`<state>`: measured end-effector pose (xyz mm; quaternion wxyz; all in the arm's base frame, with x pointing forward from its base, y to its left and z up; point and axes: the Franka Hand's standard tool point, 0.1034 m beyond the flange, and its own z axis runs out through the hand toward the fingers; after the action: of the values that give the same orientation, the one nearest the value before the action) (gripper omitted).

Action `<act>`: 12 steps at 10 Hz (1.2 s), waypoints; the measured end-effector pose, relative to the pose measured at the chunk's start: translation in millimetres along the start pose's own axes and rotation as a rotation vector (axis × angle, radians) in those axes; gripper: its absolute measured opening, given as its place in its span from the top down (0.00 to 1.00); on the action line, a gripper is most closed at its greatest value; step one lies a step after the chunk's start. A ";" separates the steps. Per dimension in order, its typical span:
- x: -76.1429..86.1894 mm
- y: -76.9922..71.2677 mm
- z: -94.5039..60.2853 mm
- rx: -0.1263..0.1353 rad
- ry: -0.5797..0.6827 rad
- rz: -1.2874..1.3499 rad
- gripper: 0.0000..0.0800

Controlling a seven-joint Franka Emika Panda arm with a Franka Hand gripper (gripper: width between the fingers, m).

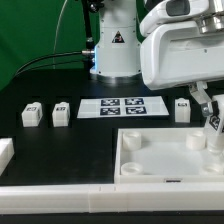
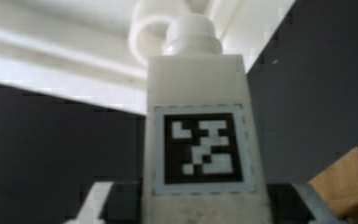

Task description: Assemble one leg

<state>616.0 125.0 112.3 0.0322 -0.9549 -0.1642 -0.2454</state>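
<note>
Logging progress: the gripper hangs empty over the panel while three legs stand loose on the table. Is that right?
No. The gripper is not empty: the wrist view shows it shut on a fourth leg. The rest holds: it hangs over the panel, and three other legs stand loose.

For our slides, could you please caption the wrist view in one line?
The gripper clasps the leg, tag facing the camera, with the white panel behind it.

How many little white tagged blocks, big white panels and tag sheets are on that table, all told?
Legs: 4
Panel: 1
Marker board: 1
Total: 6
</note>
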 end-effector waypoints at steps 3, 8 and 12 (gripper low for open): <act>4.0 8.3 6.8 -0.011 0.028 -0.017 0.63; 5.8 12.1 6.8 -0.031 0.102 -0.026 0.63; 0.8 13.5 10.0 -0.032 0.096 -0.026 0.63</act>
<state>625.7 113.9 104.1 0.0214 -0.9403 -0.1707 -0.2937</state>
